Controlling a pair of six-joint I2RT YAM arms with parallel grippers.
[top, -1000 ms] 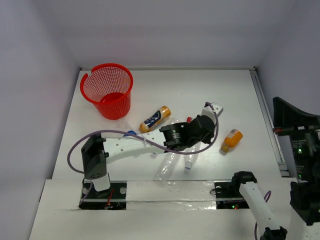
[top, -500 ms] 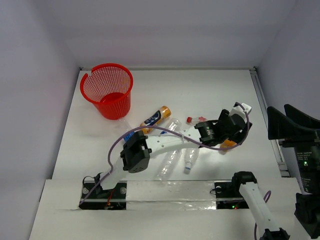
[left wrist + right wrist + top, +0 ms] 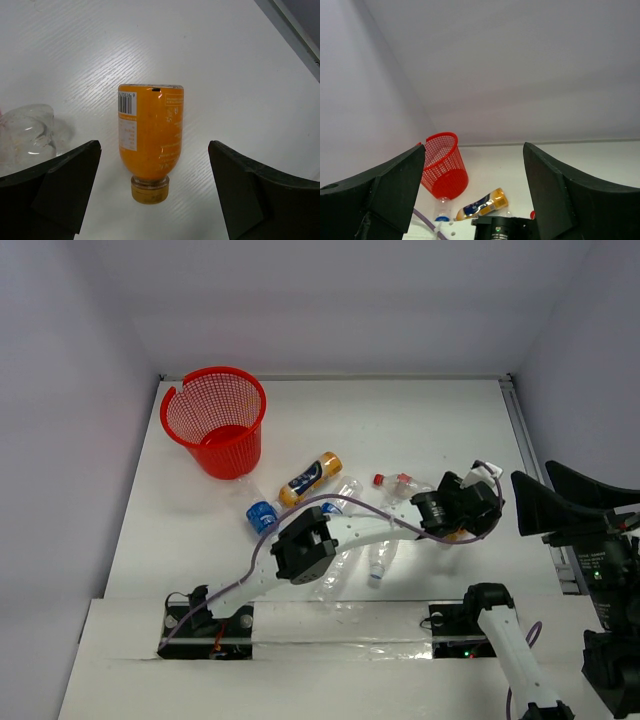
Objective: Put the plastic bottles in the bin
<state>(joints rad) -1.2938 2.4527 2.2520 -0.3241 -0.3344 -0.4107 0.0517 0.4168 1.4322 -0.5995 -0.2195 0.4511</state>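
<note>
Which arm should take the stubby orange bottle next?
Left. The left gripper is open right above the orange bottle, with a finger on either side of it. The right gripper is held high at the side, nowhere near it.

We see a glossy orange plastic bottle (image 3: 150, 135) on a matt white worktop (image 3: 240, 65) with fine grain; the clear bottle (image 3: 27, 132) looks crinkled, the bin (image 3: 238, 445) red plastic mesh.
</note>
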